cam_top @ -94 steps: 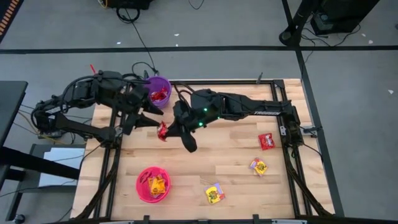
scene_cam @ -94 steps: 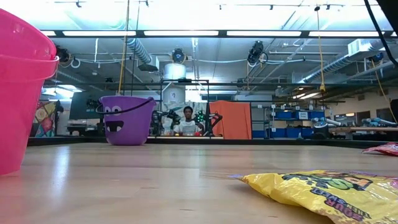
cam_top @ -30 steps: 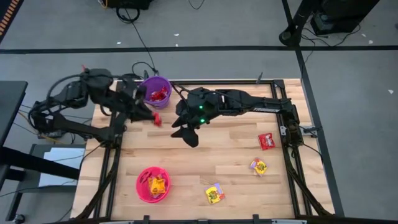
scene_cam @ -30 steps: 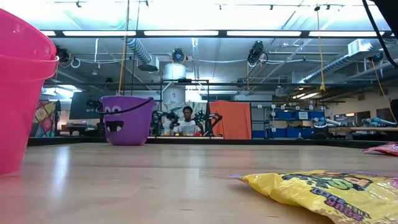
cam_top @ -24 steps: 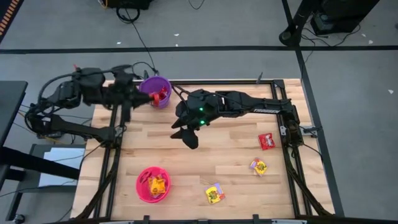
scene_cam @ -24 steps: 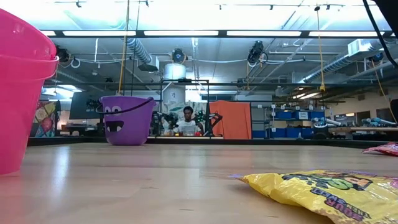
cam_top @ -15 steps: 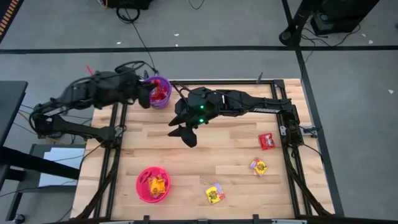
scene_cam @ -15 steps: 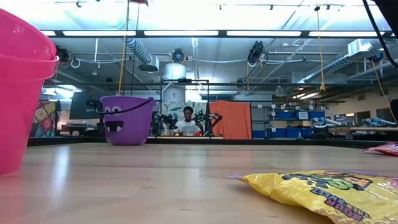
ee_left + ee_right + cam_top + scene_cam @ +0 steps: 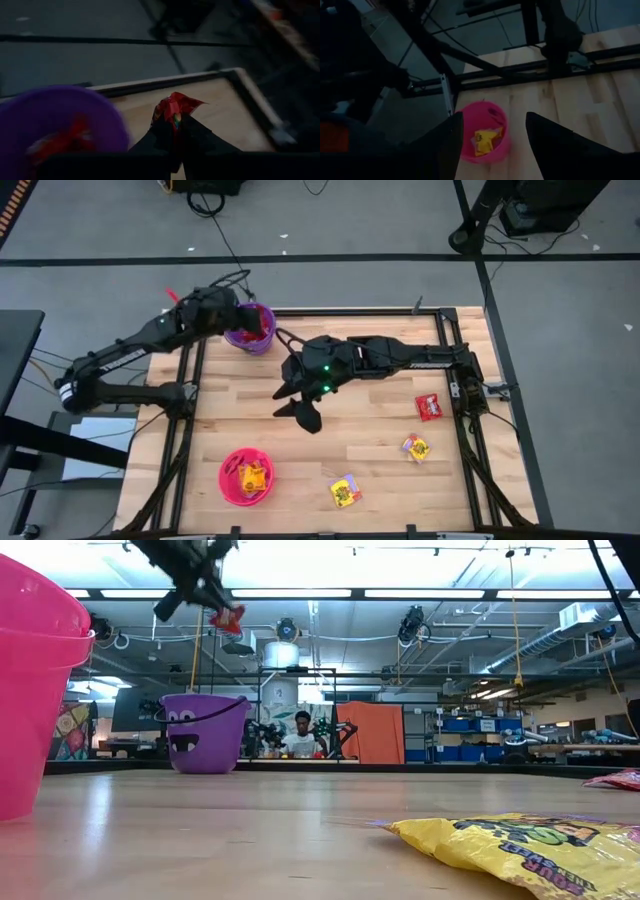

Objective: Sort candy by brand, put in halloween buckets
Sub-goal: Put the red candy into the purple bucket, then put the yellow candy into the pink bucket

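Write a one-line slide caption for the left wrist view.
Left gripper holds a red candy above the table, beside the purple bucket.

2 buckets [image 9: 250,328], 3 loose candy packets [image 9: 429,407], 2 arms [image 9: 390,358].

A light wooden table [image 9: 370,445] carries a purple bucket [image 9: 252,329] at its far left corner, a pink bucket [image 9: 246,476] near the front edge, and three candy packets [image 9: 429,407] [image 9: 416,447] [image 9: 346,492] toward the right.
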### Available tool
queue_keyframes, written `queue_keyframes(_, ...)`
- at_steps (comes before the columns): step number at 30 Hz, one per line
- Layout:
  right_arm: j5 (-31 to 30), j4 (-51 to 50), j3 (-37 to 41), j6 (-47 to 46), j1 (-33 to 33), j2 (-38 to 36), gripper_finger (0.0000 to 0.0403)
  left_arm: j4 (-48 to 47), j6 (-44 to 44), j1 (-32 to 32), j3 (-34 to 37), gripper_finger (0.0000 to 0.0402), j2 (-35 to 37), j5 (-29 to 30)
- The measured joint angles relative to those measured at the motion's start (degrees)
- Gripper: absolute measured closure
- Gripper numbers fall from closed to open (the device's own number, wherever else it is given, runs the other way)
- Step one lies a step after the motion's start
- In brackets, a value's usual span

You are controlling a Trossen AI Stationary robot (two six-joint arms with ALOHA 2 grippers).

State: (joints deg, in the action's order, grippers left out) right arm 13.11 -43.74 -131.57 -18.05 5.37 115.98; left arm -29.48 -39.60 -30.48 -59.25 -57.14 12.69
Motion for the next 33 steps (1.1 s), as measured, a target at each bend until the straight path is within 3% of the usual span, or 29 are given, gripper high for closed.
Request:
queue_keyframes(7,-0.18,-0.05,0.0,-0.28,2.15,0.0,0.0177,-2.01,0.11,-9.31,0.49,0.0379,-2.7,-2.34)
queue_keyframes(13,-1.95,0.04,0.0,-0.35,3.29,0.0,0.0177,-3.12,-0.52,-14.58,0.49,0.0378,-7.56,-12.08)
queue_keyframes(16,-2.13,0.04,0.0,-0.41,3.3,0.0,0.0177,-4.24,-1.88,-15.17,0.52,0.0369,-9.58,-11.22)
queue_keyframes(20,-2.16,-0.01,0.0,-1.3,3.88,0.0,0.0177,-4.91,1.37,-15.37,0.54,0.0334,-10.05,-9.19)
queue_keyframes(25,-3.82,-0.05,0.0,-1.31,4.44,0.0,0.0177,-4.59,6.52,-15.66,0.54,0.0262,-9.81,-9.79)
queue_keyframes(29,-4.22,-0.07,0.0,-1.3,3.96,0.0,0.0177,-4.19,7.98,-15.99,0.54,0.0204,-9.62,-16.07)
queue_keyframes(33,-5.11,-3.21,-0.02,-1.45,2.38,-0.1,0.0179,1.14,7.88,-15.69,0.56,0.0175,-7.77,-33.11)
